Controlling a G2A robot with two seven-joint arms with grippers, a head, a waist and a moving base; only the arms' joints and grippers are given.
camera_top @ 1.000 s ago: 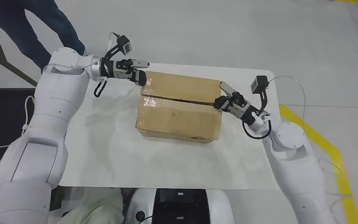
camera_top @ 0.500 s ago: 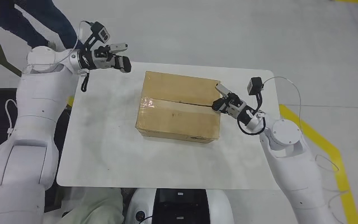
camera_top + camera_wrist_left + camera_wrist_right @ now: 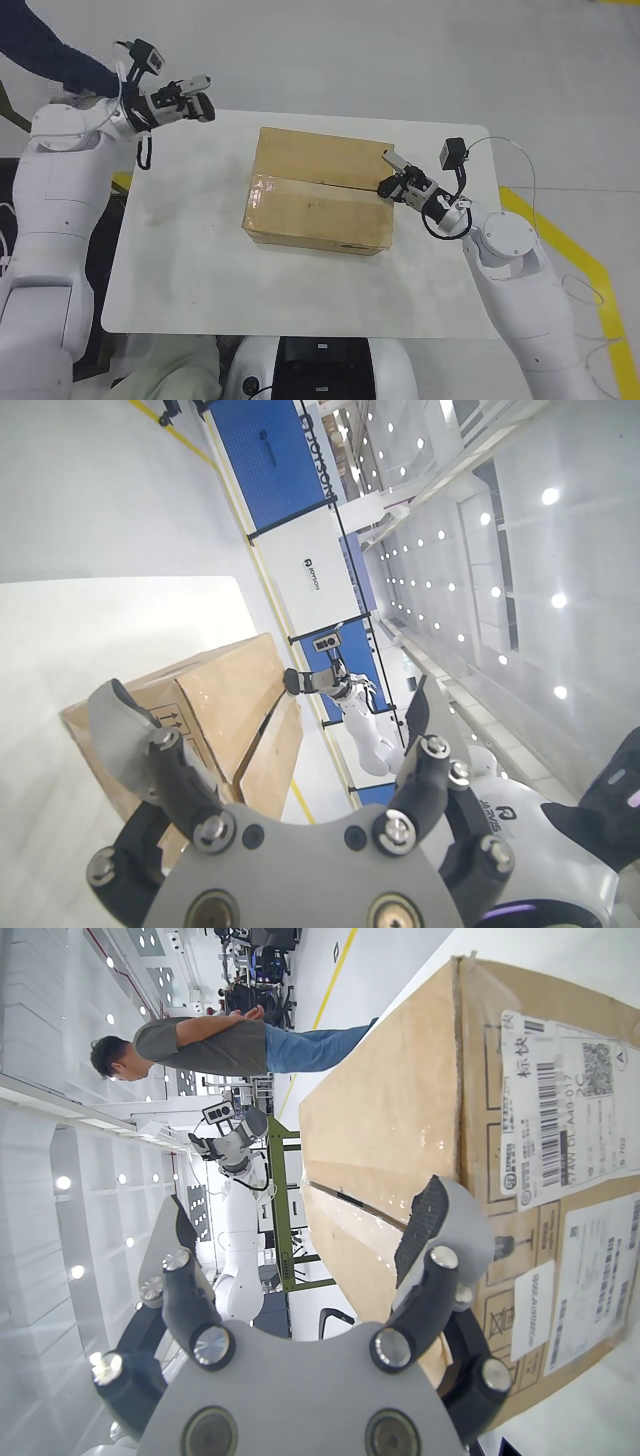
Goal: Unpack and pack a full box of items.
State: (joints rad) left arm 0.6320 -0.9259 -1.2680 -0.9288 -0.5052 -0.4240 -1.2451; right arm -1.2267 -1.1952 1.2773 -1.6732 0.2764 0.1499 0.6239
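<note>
**Box shut again – unpacking and repacking done**

**Top view.** The cardboard box (image 3: 318, 195) sits near the middle of the white table (image 3: 180, 270), both top flaps down and meeting along a seam that runs its length. Nothing is laid out on the table, so I judge the task to be at its very end: the flaps have been closed again, and all the unpacking and repacking is done. The right gripper (image 3: 392, 172) is at the box's right end, level with the seam. The left gripper (image 3: 197, 100) hangs over the table's far left corner, well apart from the box.

One second ago the left gripper was right at the box's far left corner. It has since swung out and back toward the table corner, while the right gripper has edged slightly closer along the box end. The box itself has not shifted.

**Left wrist view.** The left gripper (image 3: 267, 700) is spread wide and holds nothing. The box (image 3: 235, 680) lies beyond it, with its seam in sight.

**Right wrist view.** The right gripper (image 3: 300, 1208) is also spread wide and empty. One finger lies across the upper edge of the box (image 3: 390, 1103), by the seam – whether it touches the cardboard I cannot tell. Shipping labels (image 3: 550, 1128) cover the near end of the box.
</note>
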